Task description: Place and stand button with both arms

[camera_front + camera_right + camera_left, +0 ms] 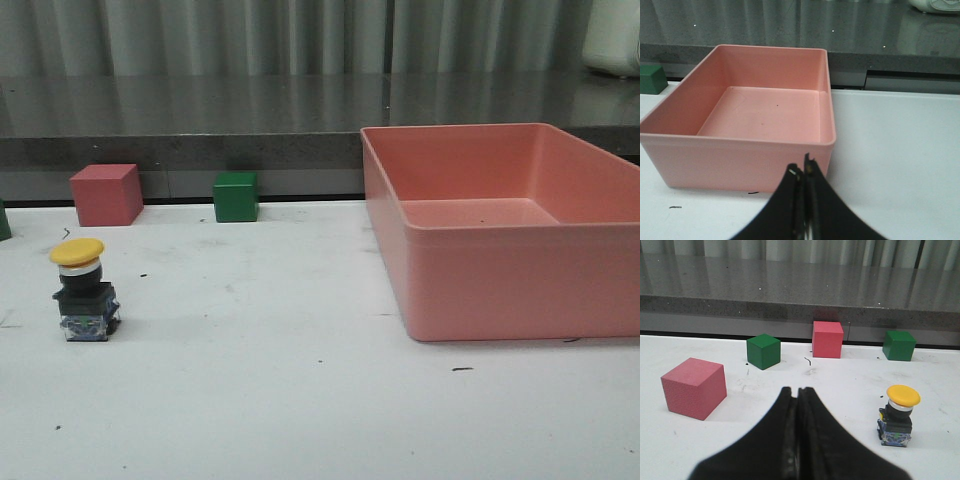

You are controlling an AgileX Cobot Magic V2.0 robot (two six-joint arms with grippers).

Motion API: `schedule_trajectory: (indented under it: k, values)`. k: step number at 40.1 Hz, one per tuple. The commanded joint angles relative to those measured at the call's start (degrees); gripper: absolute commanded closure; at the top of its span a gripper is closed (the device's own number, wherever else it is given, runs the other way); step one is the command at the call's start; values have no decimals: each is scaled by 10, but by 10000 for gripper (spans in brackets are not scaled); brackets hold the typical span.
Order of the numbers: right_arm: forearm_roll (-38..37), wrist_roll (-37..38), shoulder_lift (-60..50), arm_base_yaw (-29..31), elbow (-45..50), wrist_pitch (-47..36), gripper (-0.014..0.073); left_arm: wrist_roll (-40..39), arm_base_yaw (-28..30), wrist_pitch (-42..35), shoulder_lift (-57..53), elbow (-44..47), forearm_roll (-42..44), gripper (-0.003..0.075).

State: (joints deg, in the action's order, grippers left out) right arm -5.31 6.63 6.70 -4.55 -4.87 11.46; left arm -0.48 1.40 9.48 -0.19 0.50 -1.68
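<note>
Button (898,415): upright on the table (300,400), cap up, ahead and right of my left jaws.
Left gripper (797,390): pressed together, empty, nearer.
Right gripper (802,170): pressed together, facing the bin (740,150).

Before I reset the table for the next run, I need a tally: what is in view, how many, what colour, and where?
button: one, yellow cap, dark base, upright on the table's left side.
pink cubes: two, one near the left pincer, one at the back edge.
green cubes: two fully seen, second at the back edge.
pink bin: one, empty, right side.
table: one, white.
left pincer: black, shut, empty.
right pincer: black, shut, empty.
</note>
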Motion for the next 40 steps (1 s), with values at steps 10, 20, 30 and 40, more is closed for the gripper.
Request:
schedule_trajectory:
  k: [10, 20, 30, 40]
  values:
    - [24, -5, -53, 31, 62, -104, 662, -7, 0, -50, -13, 8, -6, 740]
    - [24, -5, -83, 47, 62, -110, 662, -7, 0, -51, -12, 8, -6, 740]
    - [24, -5, -83, 45, 62, -109, 662, -7, 0, -51, -12, 8, -6, 740]
    - [24, -5, -83, 45, 62, -109, 662, -7, 0, -51, -12, 8, -6, 740]
